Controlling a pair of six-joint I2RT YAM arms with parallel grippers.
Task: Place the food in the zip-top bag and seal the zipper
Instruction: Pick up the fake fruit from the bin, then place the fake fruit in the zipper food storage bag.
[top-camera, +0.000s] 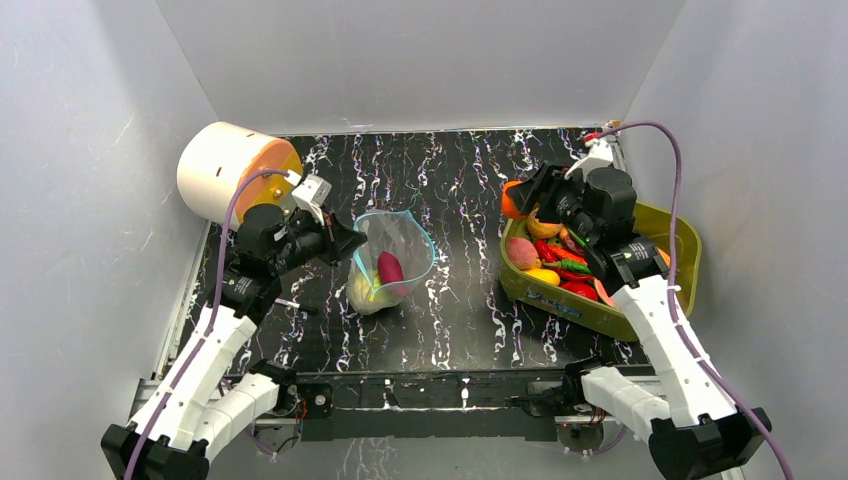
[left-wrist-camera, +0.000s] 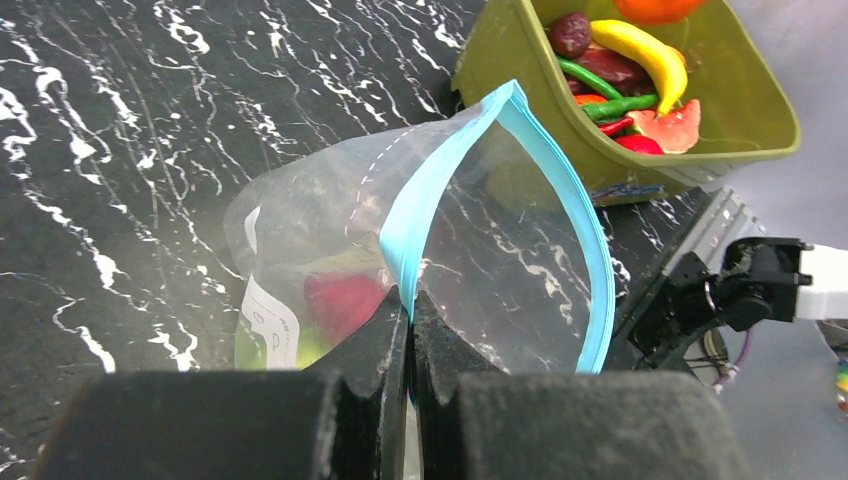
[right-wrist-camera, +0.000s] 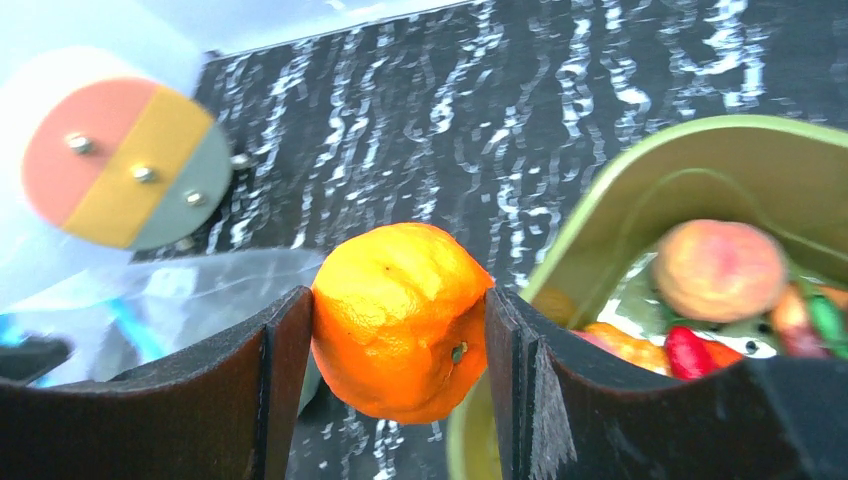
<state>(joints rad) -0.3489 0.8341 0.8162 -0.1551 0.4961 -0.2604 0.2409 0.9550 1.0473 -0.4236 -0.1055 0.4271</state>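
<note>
The clear zip-top bag (top-camera: 390, 262) stands with its mouth held wide, its light blue zipper (left-wrist-camera: 430, 190) curving round the opening. My left gripper (left-wrist-camera: 411, 300) is shut on the near side of that strip. Inside the bag lie a purple sweet potato (top-camera: 390, 270) and a green piece (top-camera: 362, 290). My right gripper (right-wrist-camera: 398, 330) is shut on an orange (right-wrist-camera: 400, 320), held above the left end of the olive-green bin (top-camera: 668, 222). More food fills the bin: a peach (right-wrist-camera: 718, 270), a banana (left-wrist-camera: 645, 52), red peppers (top-camera: 560, 255).
A white cylinder with an orange, yellow and grey end face (top-camera: 232, 172) lies at the back left of the black marbled table (top-camera: 460, 180). White walls close in on three sides. The right arm's base (left-wrist-camera: 730, 290) stands beside the bag in the left wrist view.
</note>
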